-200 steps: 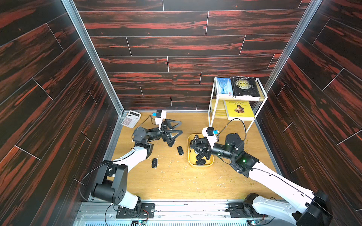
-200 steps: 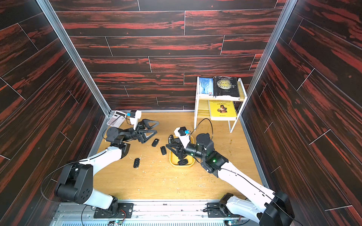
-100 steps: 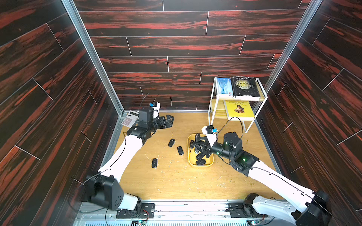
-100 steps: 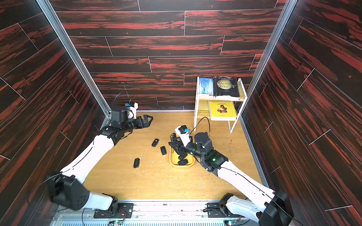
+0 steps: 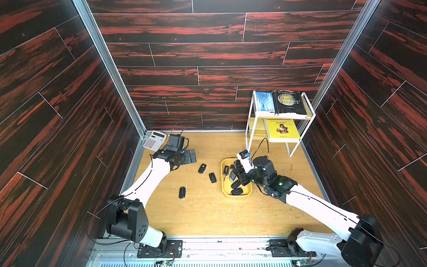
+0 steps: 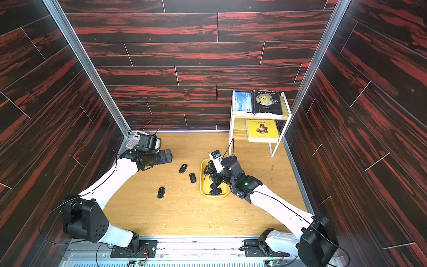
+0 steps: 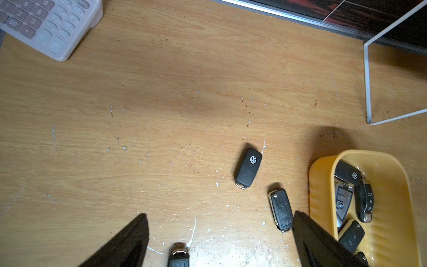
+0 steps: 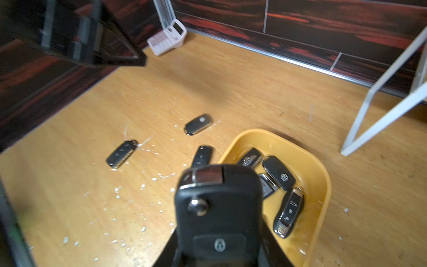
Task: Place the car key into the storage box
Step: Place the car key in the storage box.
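Observation:
My right gripper (image 8: 219,245) is shut on a black flip car key (image 8: 217,208), its lock button and metal end facing the wrist camera. In both top views the right gripper (image 5: 240,173) hangs over the storage box (image 5: 224,185), a shallow yellow tray (image 8: 323,185) holding several black key fobs. Three more car keys lie on the table left of the box (image 5: 202,168) (image 5: 212,177) (image 5: 182,192). My left gripper (image 7: 220,213) is open and holds nothing. It is raised above the table at the far left (image 5: 191,157).
A white calculator (image 5: 154,140) lies in the far left corner beside the left arm. A white wire shelf rack (image 5: 288,148) with books stands at the far right, just behind the storage box (image 6: 202,185). Dark panel walls close in three sides.
The left arm has pulled back toward the calculator, its gripper still open. The right gripper has stayed over the storage box with the key.

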You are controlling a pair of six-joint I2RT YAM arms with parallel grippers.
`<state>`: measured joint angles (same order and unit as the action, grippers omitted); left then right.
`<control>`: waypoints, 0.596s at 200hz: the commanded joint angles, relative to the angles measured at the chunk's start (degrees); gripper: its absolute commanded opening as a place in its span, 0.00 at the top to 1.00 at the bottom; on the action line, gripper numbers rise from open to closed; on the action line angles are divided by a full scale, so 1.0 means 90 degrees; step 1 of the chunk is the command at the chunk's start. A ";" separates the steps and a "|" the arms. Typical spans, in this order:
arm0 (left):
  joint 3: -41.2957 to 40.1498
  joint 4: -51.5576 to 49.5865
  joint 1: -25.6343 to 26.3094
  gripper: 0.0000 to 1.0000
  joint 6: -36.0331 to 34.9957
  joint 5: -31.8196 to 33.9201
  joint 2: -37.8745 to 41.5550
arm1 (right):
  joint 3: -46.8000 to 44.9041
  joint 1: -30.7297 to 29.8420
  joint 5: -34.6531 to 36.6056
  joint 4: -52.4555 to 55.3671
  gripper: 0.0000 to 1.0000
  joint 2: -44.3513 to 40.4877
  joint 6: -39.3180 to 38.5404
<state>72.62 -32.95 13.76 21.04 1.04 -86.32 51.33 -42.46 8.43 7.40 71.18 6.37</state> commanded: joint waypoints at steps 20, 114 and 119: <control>0.0403 -0.0843 -0.0033 0.00 -0.0101 0.0508 -0.0284 | 0.0246 -0.0009 0.0685 0.0440 0.74 0.0537 0.0006; 0.0554 -0.1102 -0.0033 0.00 0.0031 0.0065 -0.0503 | 0.0824 -0.0020 0.0731 0.0828 0.74 0.1679 -0.0080; 0.0603 -0.1160 -0.0028 0.00 0.0049 0.0079 -0.0525 | 0.0853 -0.0020 0.0689 0.0846 0.74 0.1765 -0.0062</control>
<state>75.20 -39.99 13.67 21.02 2.33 -90.24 56.73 -42.46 15.00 13.98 85.03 6.11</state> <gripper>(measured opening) 0.999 0.380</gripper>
